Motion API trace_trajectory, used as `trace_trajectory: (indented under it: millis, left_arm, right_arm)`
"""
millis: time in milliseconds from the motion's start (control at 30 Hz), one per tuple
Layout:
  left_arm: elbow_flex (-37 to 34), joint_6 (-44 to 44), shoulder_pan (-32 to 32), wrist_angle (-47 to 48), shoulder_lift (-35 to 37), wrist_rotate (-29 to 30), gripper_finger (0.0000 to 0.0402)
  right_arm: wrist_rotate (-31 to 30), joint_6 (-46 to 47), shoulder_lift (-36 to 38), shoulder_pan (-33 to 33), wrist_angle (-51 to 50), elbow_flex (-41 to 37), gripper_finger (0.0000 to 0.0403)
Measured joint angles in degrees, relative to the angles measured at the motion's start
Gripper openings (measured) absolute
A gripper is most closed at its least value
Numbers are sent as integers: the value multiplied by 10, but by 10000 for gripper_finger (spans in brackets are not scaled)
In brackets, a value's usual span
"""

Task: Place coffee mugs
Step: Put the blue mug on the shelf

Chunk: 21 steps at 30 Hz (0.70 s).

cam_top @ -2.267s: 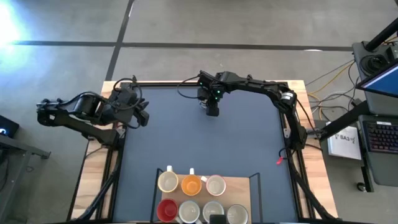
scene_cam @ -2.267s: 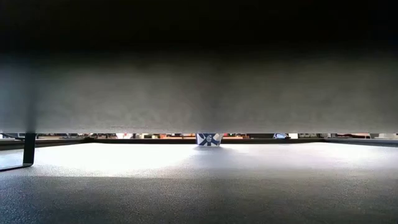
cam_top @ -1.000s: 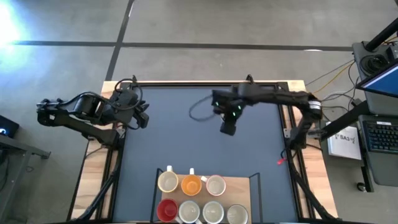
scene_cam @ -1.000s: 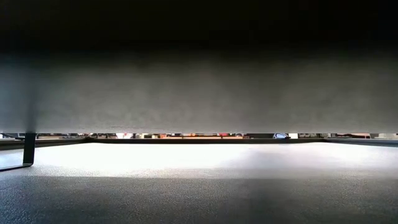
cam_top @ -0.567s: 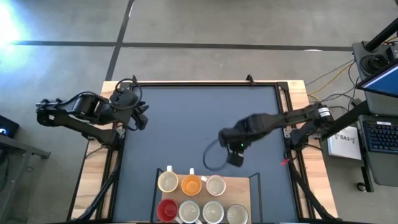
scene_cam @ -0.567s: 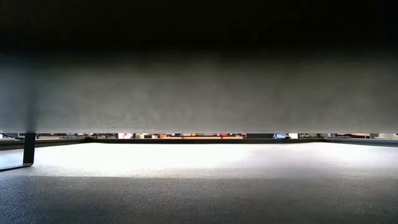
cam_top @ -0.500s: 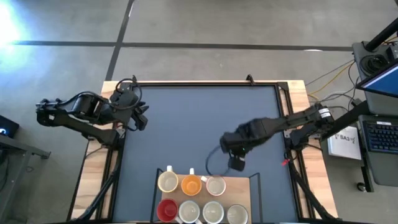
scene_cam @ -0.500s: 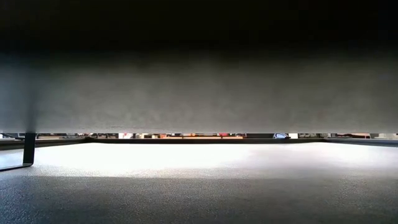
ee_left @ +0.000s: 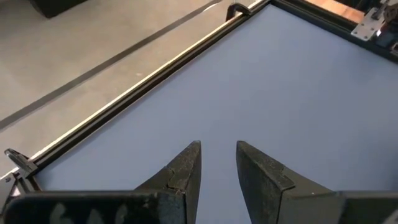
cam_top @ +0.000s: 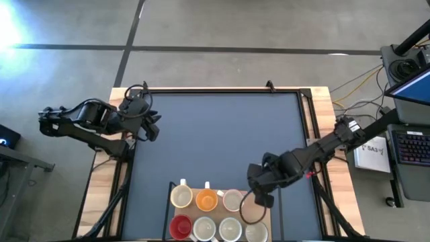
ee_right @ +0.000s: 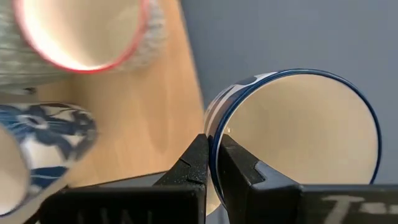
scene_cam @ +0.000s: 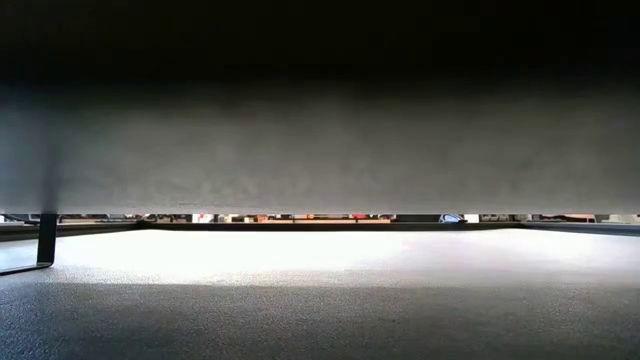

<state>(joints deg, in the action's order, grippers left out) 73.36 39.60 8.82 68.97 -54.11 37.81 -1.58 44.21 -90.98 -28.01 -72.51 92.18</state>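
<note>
1. dark bench holds a wooden tray of mugs at its near edge.
2. right gripper jaws pinch a blue-rimmed mug by its rim above the tray.
3. it looks stiff, breakable, slippery; the rim grip suits.
4. left gripper waits, jaws slightly apart, empty.

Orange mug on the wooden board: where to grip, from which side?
Pinch the orange mug by its rim at the far-side wall, coming straight down, one finger inside. It stands upright with its mouth open, and mugs crowd both flanks and the near side, so probably only the top is free.
</note>
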Motion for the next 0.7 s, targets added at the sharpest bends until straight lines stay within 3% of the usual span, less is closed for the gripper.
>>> trace_trajectory:
  millis: [700]
  left_arm:
    - [0,12,0,-19,-1,2,84]
  right_arm:
    - [-1,-9,-4,-65,76,-4,13]
